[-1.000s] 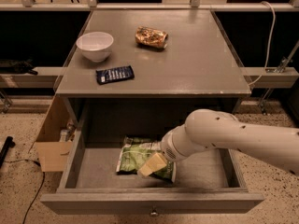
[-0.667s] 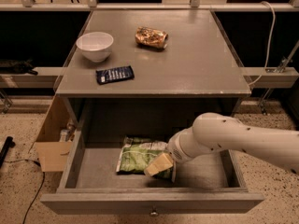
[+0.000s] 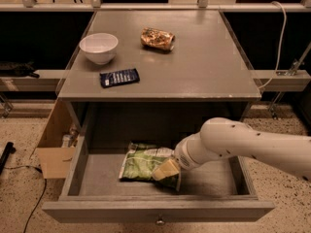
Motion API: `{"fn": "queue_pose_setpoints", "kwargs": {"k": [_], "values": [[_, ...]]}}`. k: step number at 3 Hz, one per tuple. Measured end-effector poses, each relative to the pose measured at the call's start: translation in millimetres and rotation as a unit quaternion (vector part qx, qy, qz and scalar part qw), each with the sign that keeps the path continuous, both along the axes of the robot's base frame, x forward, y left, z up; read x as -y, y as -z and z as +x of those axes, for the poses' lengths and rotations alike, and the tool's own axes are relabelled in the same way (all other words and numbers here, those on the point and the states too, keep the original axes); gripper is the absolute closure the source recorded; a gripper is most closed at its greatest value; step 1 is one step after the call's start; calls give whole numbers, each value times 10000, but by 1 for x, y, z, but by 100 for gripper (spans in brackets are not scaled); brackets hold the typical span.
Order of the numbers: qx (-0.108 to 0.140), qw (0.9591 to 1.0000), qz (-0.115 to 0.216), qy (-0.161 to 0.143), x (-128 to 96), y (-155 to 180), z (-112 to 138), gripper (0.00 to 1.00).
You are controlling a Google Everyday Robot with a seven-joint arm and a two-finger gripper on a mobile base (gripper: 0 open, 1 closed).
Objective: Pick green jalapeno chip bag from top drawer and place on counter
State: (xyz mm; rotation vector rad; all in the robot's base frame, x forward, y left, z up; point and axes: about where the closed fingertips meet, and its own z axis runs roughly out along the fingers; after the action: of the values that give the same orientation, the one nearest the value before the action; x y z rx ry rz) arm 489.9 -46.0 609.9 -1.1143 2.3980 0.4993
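Note:
The green jalapeno chip bag (image 3: 141,161) lies flat on the floor of the open top drawer (image 3: 155,210), left of its middle. My gripper (image 3: 166,171) is down inside the drawer, at the bag's right end and touching or just over it. My white arm (image 3: 243,144) reaches in from the right and hides the drawer's right part. The counter (image 3: 204,62) is the grey cabinet top above the drawer.
On the counter stand a white bowl (image 3: 98,46) at the left, a brown-gold can on its side at the back middle and a dark blue flat packet (image 3: 119,77) near the front left. A cardboard box (image 3: 53,152) sits on the floor left of the drawer.
My arm and gripper have shifted a little to the right over the bag's right end. The bag has moved slightly to the left.

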Motion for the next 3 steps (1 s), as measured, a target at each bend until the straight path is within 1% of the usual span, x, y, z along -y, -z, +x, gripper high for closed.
{"fn": "queue_pose_setpoints", "kwargs": {"k": [1,3], "values": [[0,10000,0,0,0,0,0,43],[0,10000,0,-1,0,0,0,87]]}}
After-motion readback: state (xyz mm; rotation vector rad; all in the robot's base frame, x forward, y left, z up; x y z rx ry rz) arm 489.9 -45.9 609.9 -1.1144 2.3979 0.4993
